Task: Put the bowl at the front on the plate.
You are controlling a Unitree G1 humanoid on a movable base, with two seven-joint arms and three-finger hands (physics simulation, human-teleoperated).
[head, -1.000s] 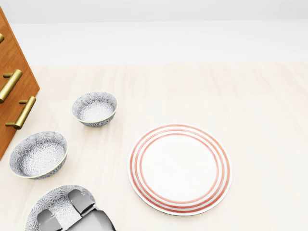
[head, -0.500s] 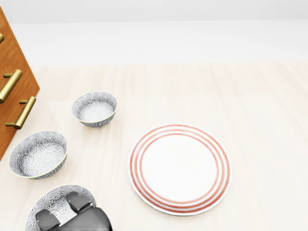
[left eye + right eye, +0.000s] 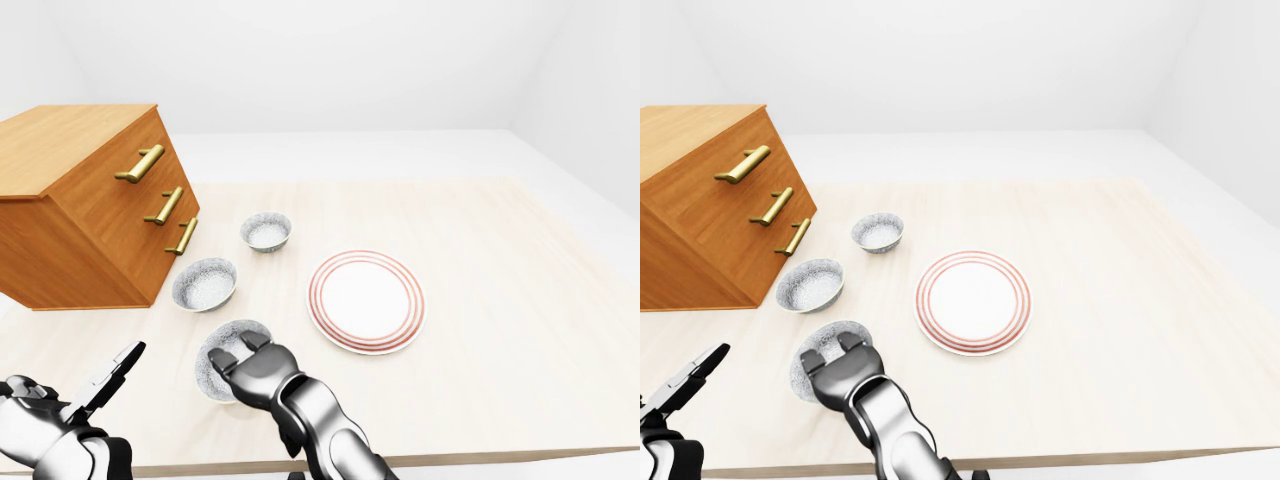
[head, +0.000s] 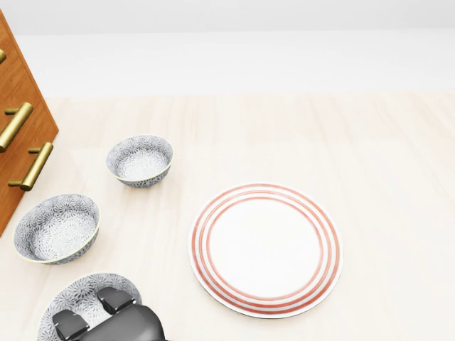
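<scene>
**— How far along is the job?**
— Barely begun, I'd say. The grey-patterned ceramic bowl (image 4: 85, 293) sits on the pale wooden tabletop (image 3: 500, 300), close to the edge nearest the robot and toward that edge's left end. The white round plate with red rings (image 4: 264, 249) lies bare near the middle of the surface, apart from the bowl.

**— And the hands?**
— The right hand (image 3: 250, 368) is on the bowl, its fingers (image 4: 117, 298) curled over the rim and down inside. Any thumb outside the wall is hidden, so I cannot tell whether the grip has closed. The left hand (image 3: 60, 415) hangs over the near edge at its left end, fingers spread, holding nothing.

**— What remains?**
— By my reckoning, all of it: securing the hold, the lift, the carry across to the plate, and the setting down.

**— The setting?**
— Two matching bowls (image 4: 57, 229) line up from the first toward the far edge. They run along a wooden chest of drawers (image 3: 90, 210) with brass handles (image 3: 140, 163) on the surface's left side. Plain white walls and a white floor surround the table.
</scene>
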